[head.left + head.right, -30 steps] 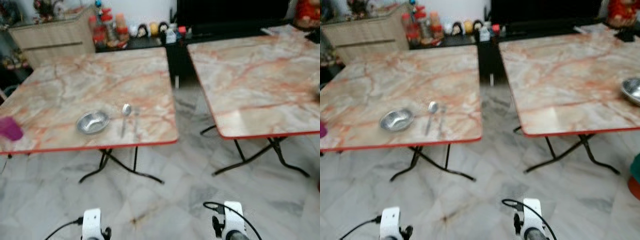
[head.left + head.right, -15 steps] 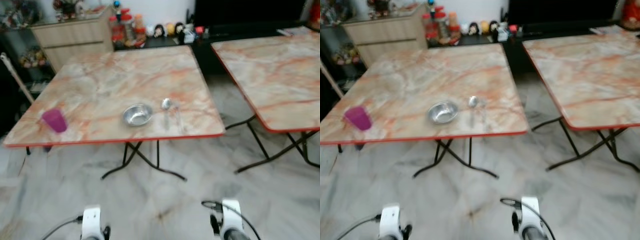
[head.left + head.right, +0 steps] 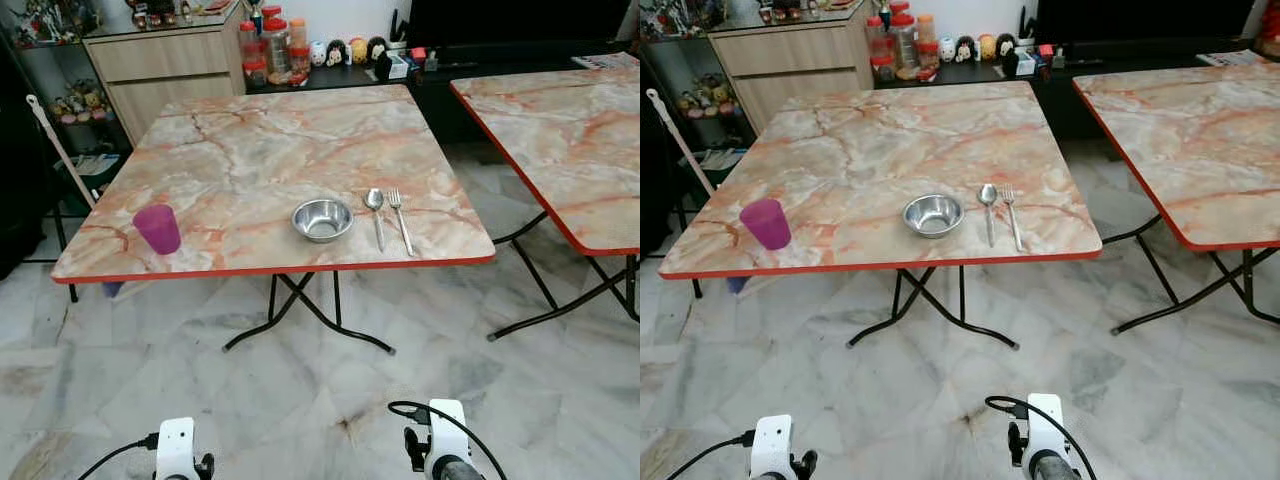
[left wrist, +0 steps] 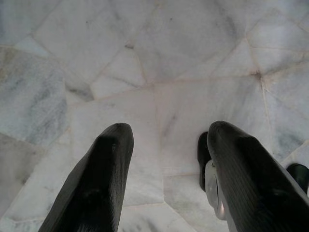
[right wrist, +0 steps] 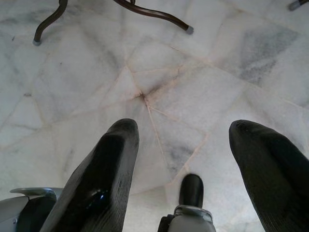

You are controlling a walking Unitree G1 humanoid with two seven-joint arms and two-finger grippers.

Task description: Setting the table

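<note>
View swung left since a second ago: purple cup (image 3: pixel 157 228) now fully in sight, second table (image 3: pixel 570 130) cut off at right; things themselves unmoved.
Left gripper (image 4: pixel 166 159): low over marble floor (image 3: pixel 300 400), fingers apart, empty.
Right gripper (image 5: pixel 186 154): same, spread, empty.
Marble-top table (image 3: pixel 250 130): near edge, cup left; steel bowl (image 3: pixel 322 219) centre; spoon (image 3: pixel 375 212), fork (image 3: pixel 400 218) just right, side by side.
Wooden cabinet (image 3: pixel 170 65), jars (image 3: pixel 275 50) behind.

On the table (image 3: pixel 250 140) before us, the cup (image 3: pixel 157 229) sits left; bowl (image 3: pixel 322 219), spoon (image 3: pixel 375 212) and fork (image 3: pixel 400 220) sit right, near the edge.
</note>
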